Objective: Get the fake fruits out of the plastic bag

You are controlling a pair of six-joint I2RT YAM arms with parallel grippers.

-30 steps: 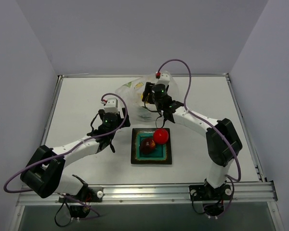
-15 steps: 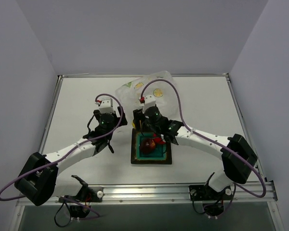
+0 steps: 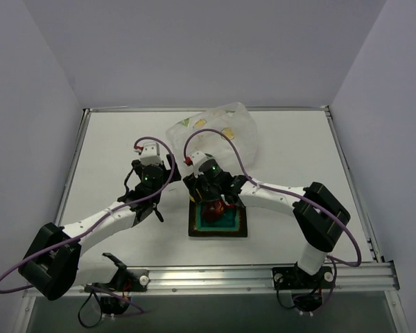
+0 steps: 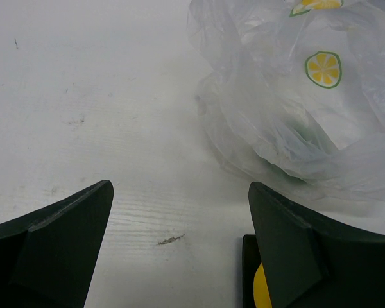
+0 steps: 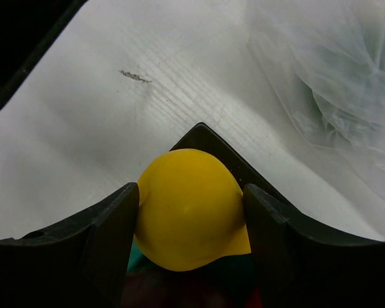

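My right gripper [image 3: 202, 193] [image 5: 191, 192] is shut on the yellow fruit [image 5: 189, 212] and holds it over the far left corner of the teal plate [image 3: 194, 232] [image 5: 202, 131]. The dark red and bright red fruits [image 3: 222, 207] lie on the plate, the bright red one mostly hidden under the gripper. The plastic bag [image 3: 222, 128] [image 4: 295, 115] [image 5: 333, 77] lies crumpled behind the plate. A faint green shape [image 4: 301, 138] shows through it. My left gripper [image 3: 163, 182] [image 4: 179, 192] is open and empty above the table, left of the plate. The yellow fruit [image 4: 262, 292] shows by its right finger.
A small scratch [image 4: 171, 240] marks the white table between my left fingers. Grey walls close the table on three sides. The metal rail [image 3: 208, 277] runs along the near edge.
My right gripper has moved from the bag down to the plate with the yellow fruit, then shifted toward the plate's far left corner. My left arm has moved slightly.
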